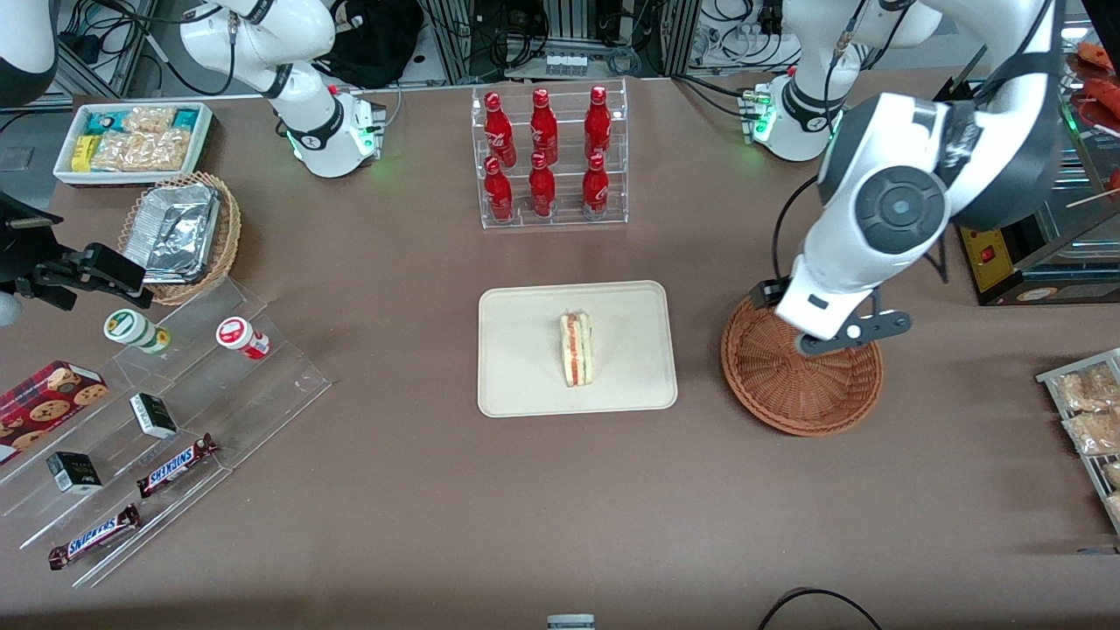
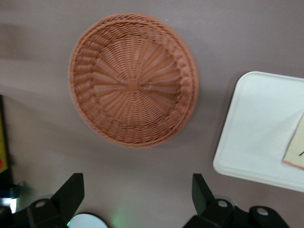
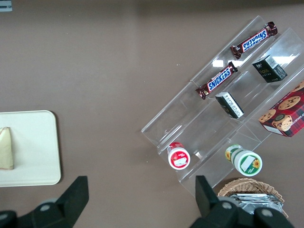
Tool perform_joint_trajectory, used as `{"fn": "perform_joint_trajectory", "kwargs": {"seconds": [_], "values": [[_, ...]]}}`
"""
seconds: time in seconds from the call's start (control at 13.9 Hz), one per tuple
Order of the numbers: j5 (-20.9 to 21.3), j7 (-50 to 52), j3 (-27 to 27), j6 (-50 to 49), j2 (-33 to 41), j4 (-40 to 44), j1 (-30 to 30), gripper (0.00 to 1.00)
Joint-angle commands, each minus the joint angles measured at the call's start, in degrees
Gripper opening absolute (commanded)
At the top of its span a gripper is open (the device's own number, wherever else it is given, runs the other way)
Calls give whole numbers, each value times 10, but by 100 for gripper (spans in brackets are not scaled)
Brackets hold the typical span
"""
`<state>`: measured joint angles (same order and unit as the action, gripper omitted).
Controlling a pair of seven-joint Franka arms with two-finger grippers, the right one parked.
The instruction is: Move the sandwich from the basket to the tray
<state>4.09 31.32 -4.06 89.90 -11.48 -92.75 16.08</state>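
Note:
The sandwich (image 1: 576, 350), a pale bread wedge with red-orange and green filling, lies near the middle of the cream tray (image 1: 525, 350). The round reddish-brown wicker basket (image 1: 814, 394) stands beside the tray, toward the working arm's end, and holds nothing. My left gripper (image 1: 842, 337) hangs above the basket's rim, on the part farther from the front camera. It is open and empty. The left wrist view shows the gripper (image 2: 137, 190) wide open over bare table, with the empty basket (image 2: 133, 80), the tray (image 2: 261, 128) and a corner of the sandwich (image 2: 297, 147).
A clear rack of red bottles (image 1: 549, 157) stands farther from the front camera than the tray. An acrylic stepped shelf (image 1: 157, 411) with snacks, a tan basket with foil container (image 1: 179, 232) and a white snack bin (image 1: 131, 140) lie toward the parked arm's end. Snack packets (image 1: 1085, 411) lie at the working arm's end.

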Motion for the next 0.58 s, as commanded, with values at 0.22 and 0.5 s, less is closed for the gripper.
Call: {"fn": "perform_joint_trajectory", "kwargs": {"seconds": [0.22,0.5], "values": [[-2,-159,-2,-39,65,-18,-74,100],[-7,-241,-3,-76,100,-16,-111,100]]}}
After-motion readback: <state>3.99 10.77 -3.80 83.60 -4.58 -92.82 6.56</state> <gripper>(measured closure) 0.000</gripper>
